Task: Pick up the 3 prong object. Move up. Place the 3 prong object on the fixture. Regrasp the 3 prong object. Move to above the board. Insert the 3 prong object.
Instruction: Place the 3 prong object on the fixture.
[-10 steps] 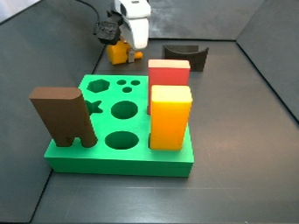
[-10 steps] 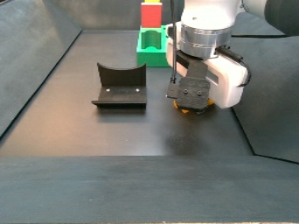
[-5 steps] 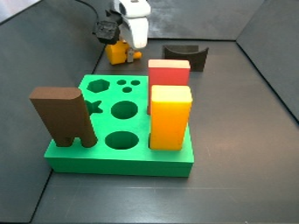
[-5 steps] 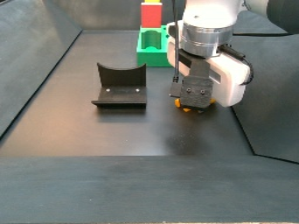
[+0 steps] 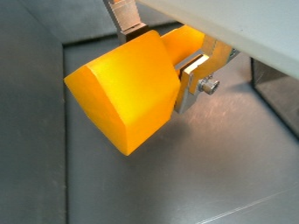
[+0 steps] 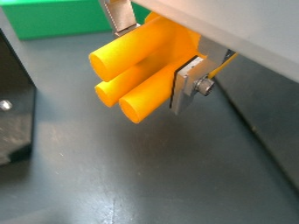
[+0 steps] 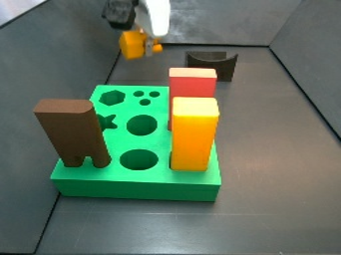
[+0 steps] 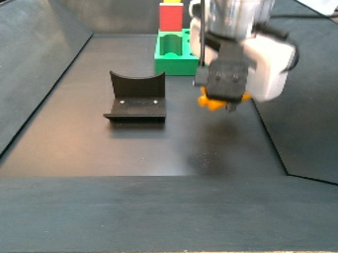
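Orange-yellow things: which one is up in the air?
The small 3 prong object, held between the end effector's fingers above the floor. The tall orange-yellow block stands in the board.

Light is even and fairly bright in both side views; the dark floor (image 8: 145, 148) carries a soft sheen; the gripper (image 8: 222, 97) is smeared by motion blur in both; both wrist views look soft, the 3 prong object (image 6: 138, 72) glowing saturated, close and unsharp
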Robot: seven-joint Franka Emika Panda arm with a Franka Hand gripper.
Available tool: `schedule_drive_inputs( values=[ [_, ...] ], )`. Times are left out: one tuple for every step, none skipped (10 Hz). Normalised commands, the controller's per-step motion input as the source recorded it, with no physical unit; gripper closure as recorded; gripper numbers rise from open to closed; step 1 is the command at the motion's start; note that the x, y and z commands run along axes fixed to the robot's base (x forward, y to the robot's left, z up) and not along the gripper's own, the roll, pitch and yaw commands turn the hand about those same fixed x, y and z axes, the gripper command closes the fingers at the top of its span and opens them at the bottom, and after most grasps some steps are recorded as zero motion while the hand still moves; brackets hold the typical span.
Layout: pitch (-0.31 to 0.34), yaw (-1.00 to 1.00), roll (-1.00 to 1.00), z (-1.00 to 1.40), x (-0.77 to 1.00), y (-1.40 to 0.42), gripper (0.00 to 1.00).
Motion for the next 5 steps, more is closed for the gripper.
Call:
schedule_drive_inputs(
  values=[
    [0.0, 0.0, 0.0, 1.0, 0.0, 0.0, 1.0],
    [0.005, 0.0, 0.0, 1.0, 0.0, 0.0, 1.0],
    [0.018, 0.0, 0.01, 1.0, -0.01, 0.0, 1.0],
    [0.022, 0.0, 0.01, 1.0, -0.01, 0.0, 1.0],
    [0.028, 0.0, 0.02, 1.0, -0.02, 0.0, 1.0]
  ],
)
